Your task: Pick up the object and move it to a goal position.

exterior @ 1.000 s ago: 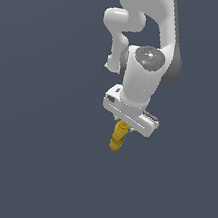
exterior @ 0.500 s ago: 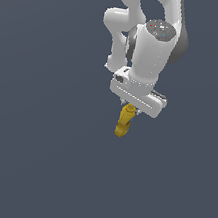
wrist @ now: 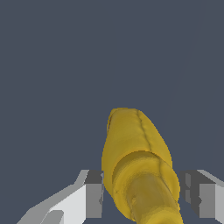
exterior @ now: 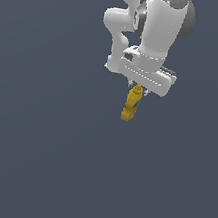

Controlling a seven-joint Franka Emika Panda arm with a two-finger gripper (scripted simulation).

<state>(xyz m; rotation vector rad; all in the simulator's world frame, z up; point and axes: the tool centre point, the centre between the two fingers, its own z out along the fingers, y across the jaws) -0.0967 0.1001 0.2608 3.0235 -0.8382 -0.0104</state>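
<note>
Mustard-yellow object [exterior: 130, 103] hung straight down from the white gripper [exterior: 137, 89], its upper end caught between the jaws and its lower, knobbly end pointing away from them; in the exterior view it was far narrower than the gripper's crossbar and sat near the middle of that bar; its length ran nearly upright, tilted only slightly; nothing else touched it, and it was clear of the grey-blue worktop [exterior: 31, 158] that filled the rest of the view.

In the wrist view the object [wrist: 139, 170] rose out from between the two fingers [wrist: 89, 199], one on each side of it; the finger on one side pressed against its yellow flank, while the other finger [wrist: 203, 194] stood just beside it, and whether that one actually touched could not be told from this angle; the jaws were thus closed in on the object, clamped round its near end; the nearer part of the piece looked like a thicker rounded collar, and beyond it the body swelled and then tapered to a blunt tip with a faint ridge along it.

The white arm [exterior: 161, 26] stood above the gripper, its bulky wrist housing directly over the crossbar; the worktop showed no other items in either view.
</note>
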